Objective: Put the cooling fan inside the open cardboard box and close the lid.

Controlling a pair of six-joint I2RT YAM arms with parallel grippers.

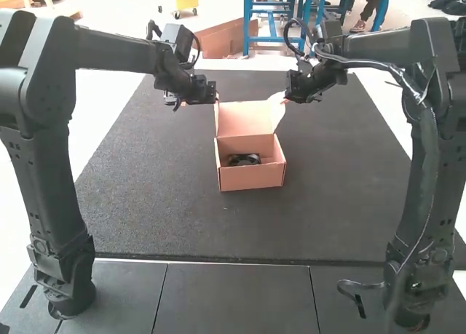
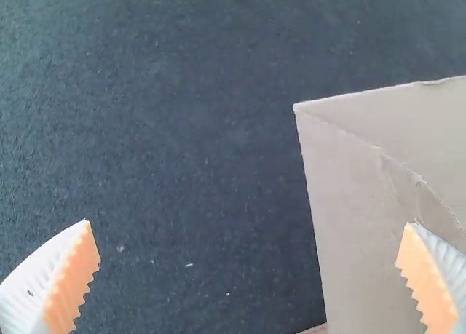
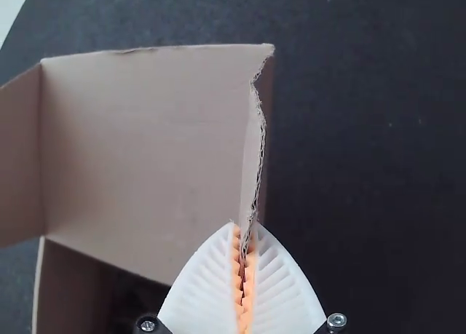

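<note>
One cardboard box (image 1: 250, 172), one cooling fan (image 1: 242, 159), two claws. Fan lies inside the box on the tabletop (image 1: 145, 196), nearer than both claws. My right claw (image 1: 288, 96) is pinching the right edge of the upright lid (image 1: 246, 118). My left claw (image 1: 207, 94) is spread wide, just beside the lid's left edge.

One cardboard box (image 1: 251, 175), one cooling fan (image 1: 242, 159), one black mat (image 1: 145, 188), and two hands: left hand (image 1: 206, 94) and right hand (image 1: 289, 95).

Dark mat (image 1: 145, 167) — felt, perhaps.
</note>
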